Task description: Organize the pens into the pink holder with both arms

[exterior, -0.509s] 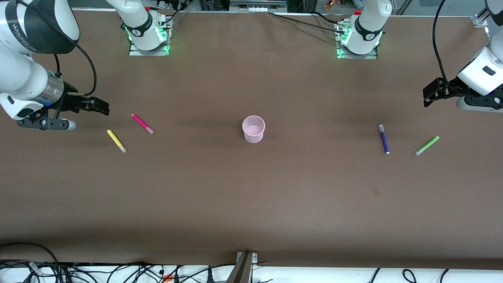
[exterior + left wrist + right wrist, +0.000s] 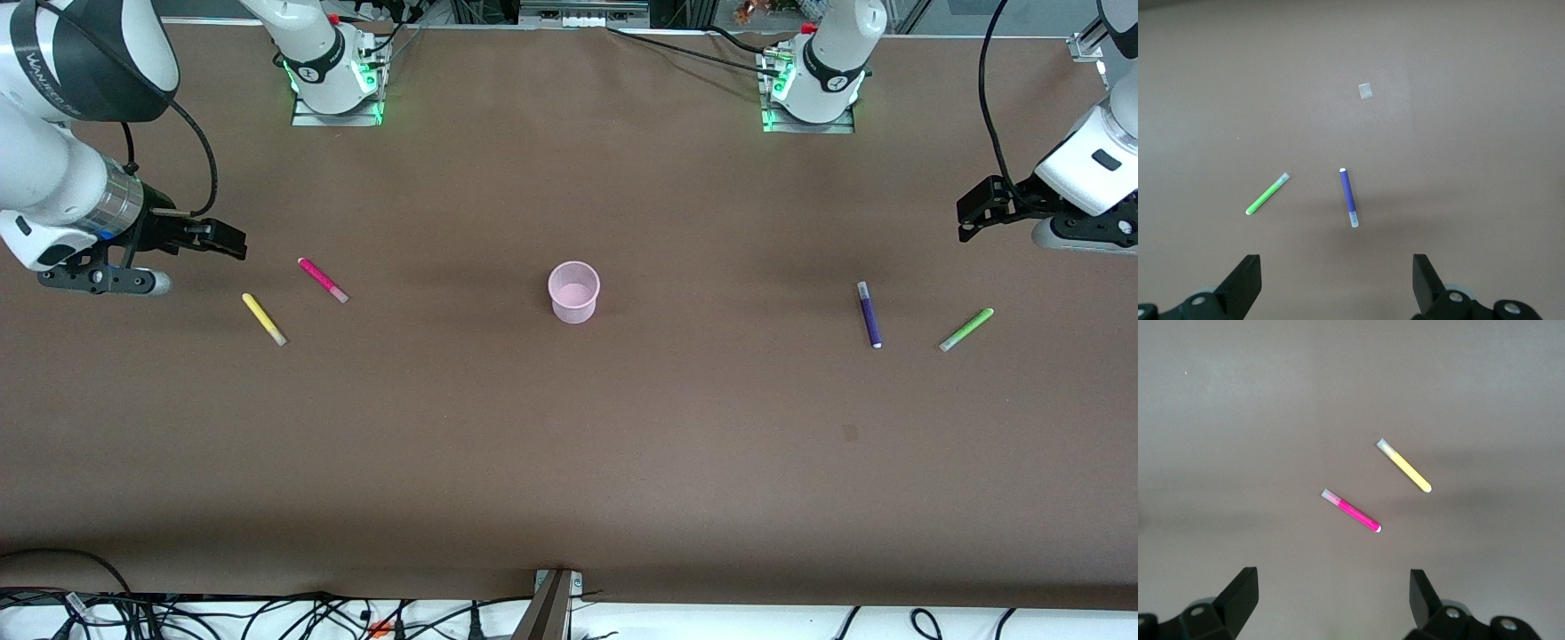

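- Front view: pink holder (image 2: 573, 292) upright at mid-table (image 2: 569, 462); magenta pen (image 2: 323, 280) and yellow pen (image 2: 264, 319) toward the right arm's end, purple pen (image 2: 869, 315) and green pen (image 2: 966, 330) toward the left arm's.
- Left wrist view: left claw (image 2: 1337, 285) wide open, empty, above purple and green pens.
- Right wrist view: right claw (image 2: 1333, 601) wide open, empty, above magenta and yellow pens.
- Judgement: pens look light, stiff, prone to roll; grip each mid-barrel.

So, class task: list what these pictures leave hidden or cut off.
- Pink cup: absent from both wrist views.
- Left pincer: open, its base cut off by the left wrist view's edge.
- Right pincer: open, likewise cut off in the right wrist view.
- Pen markings: too small.
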